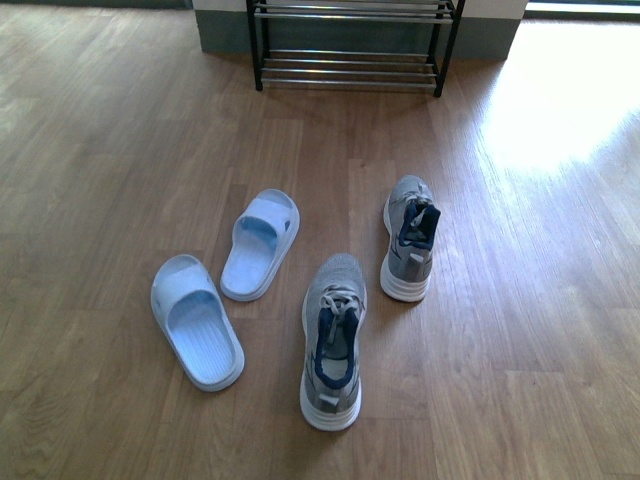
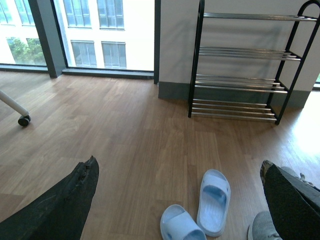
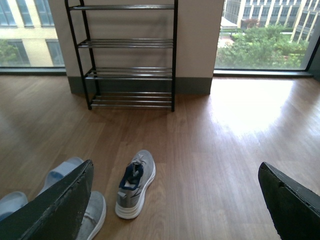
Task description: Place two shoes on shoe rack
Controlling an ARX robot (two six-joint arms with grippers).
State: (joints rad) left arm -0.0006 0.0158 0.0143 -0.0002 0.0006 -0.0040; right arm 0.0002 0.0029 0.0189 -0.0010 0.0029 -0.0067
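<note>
Two grey knit sneakers stand on the wood floor: one near (image 1: 332,340), one farther right (image 1: 409,238). Two pale blue slides lie left of them: one near (image 1: 196,320), one farther (image 1: 260,243). The black shoe rack (image 1: 352,45) with chrome rod shelves stands against the far wall, its shelves bare. No arm shows in the front view. My left gripper (image 2: 182,200) is open, held level, short of the slides (image 2: 214,201). My right gripper (image 3: 175,197) is open, above the floor short of the sneakers. Both hold nothing.
The rack shows whole in the left wrist view (image 2: 245,62) and the right wrist view (image 3: 127,55). Large windows flank the wall. A wheeled leg (image 2: 20,117) stands at one side. Sunlight glares on the floor (image 1: 560,100) to the right.
</note>
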